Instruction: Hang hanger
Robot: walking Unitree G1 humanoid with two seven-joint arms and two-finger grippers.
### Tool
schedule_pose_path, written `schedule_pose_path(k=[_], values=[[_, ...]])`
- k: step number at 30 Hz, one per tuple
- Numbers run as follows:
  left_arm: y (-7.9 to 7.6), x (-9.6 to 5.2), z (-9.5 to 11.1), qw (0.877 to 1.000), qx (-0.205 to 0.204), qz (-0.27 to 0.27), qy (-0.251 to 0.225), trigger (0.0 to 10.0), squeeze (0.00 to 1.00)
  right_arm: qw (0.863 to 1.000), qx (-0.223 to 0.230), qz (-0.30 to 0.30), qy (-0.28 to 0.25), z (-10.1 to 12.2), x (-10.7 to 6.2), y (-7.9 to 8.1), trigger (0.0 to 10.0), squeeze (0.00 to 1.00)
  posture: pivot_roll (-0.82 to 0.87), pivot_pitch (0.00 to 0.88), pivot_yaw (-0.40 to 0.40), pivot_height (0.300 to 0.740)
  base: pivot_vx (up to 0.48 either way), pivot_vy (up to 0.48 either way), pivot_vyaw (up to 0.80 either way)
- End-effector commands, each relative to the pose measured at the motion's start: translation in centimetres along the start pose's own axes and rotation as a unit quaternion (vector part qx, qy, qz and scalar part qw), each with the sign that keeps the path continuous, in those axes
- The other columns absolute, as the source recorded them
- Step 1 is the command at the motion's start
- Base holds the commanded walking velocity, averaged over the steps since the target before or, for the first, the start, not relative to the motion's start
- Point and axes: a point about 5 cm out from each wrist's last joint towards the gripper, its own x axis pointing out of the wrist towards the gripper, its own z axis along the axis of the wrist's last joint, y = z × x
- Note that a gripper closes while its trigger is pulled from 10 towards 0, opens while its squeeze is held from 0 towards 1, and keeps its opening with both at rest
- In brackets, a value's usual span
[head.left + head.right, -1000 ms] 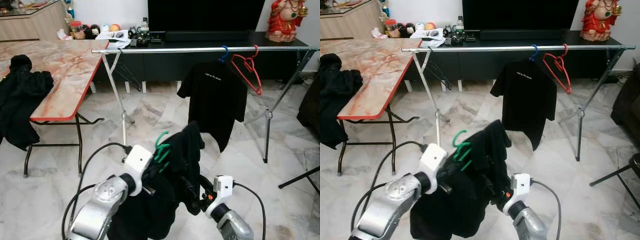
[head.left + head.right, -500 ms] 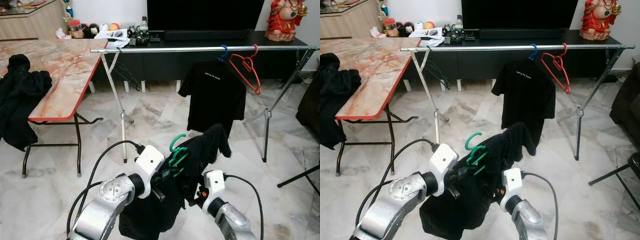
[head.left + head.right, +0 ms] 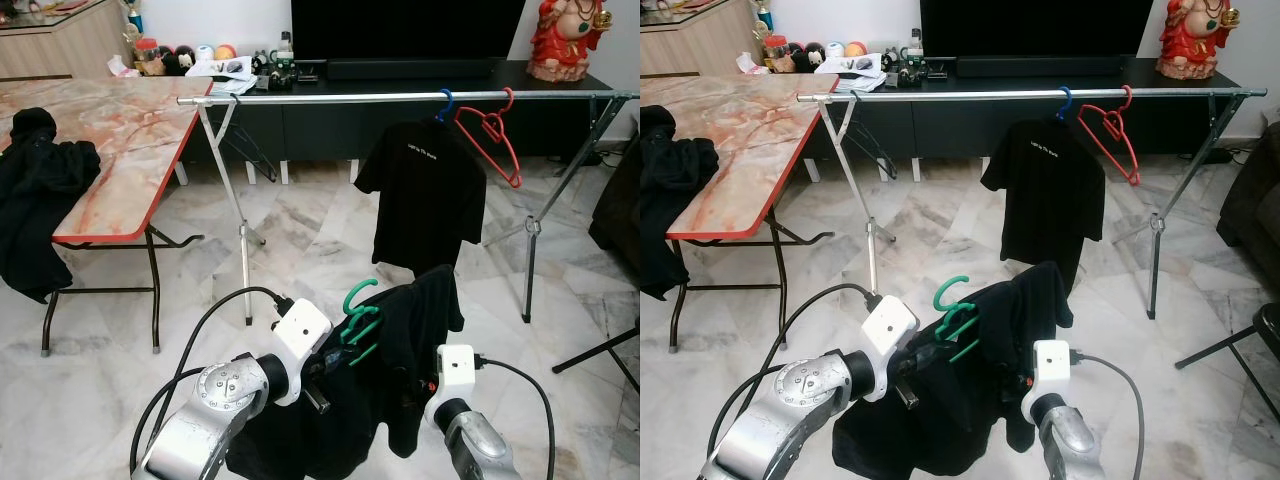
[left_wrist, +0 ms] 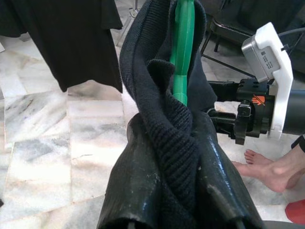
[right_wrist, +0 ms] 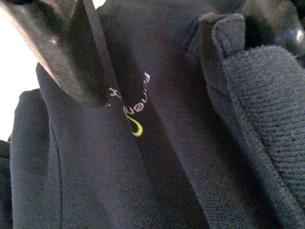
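A green hanger (image 3: 358,314) carries a black knit garment (image 3: 405,365) low in front of me. My left gripper (image 4: 172,125) is shut on the garment's collar and the hanger's neck (image 4: 184,45). My right gripper (image 4: 217,107) reaches into the cloth from the right. Its fingers (image 5: 66,47) stand apart, with logo-printed fabric (image 5: 133,114) lying against them. Ahead, the silver clothes rail (image 3: 340,98) holds a black T-shirt (image 3: 425,185) on a blue hanger (image 3: 447,103), with a bare red hanger (image 3: 492,135) beside it.
A marble-topped folding table (image 3: 130,130) stands at the left with black clothes (image 3: 40,195) heaped on its edge. A dark TV cabinet (image 3: 330,125) runs behind the rail. A person's bare foot (image 4: 271,171) is on the marble floor near my right arm.
The garment's right side has dropped and spread toward my right arm, which moved right. The left gripper and hanger shifted slightly right. The camera moved a little.
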Motion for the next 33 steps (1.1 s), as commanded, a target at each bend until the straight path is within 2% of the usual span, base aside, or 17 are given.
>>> schedule_pose_path(k=[1, 13, 33], values=[[-0.16, -0.19, 0.88, 1.000, 0.005, -0.007, -0.017, 10.0, 0.00, 1.000, 0.002, 0.004, -0.004, 0.19, 0.28, 0.31, 0.0, 0.00, 0.00, 0.074, -0.008, 0.740, 0.000, 0.000, 0.00], [-0.48, -0.20, 1.05, 1.000, 0.004, -0.021, -0.018, 10.0, 0.00, 1.000, 0.021, 0.001, -0.013, 0.18, 0.44, 0.50, 0.0, 0.00, 0.01, 0.075, -0.008, 0.740, 0.000, 0.000, 0.00], [-0.77, -0.27, 0.72, 0.999, 0.004, -0.033, -0.010, 10.0, 0.00, 1.000, 0.022, -0.010, -0.020, 0.37, 0.37, 0.01, 0.0, 0.00, 0.01, 0.077, -0.008, 0.740, 0.000, 0.000, 0.00]])
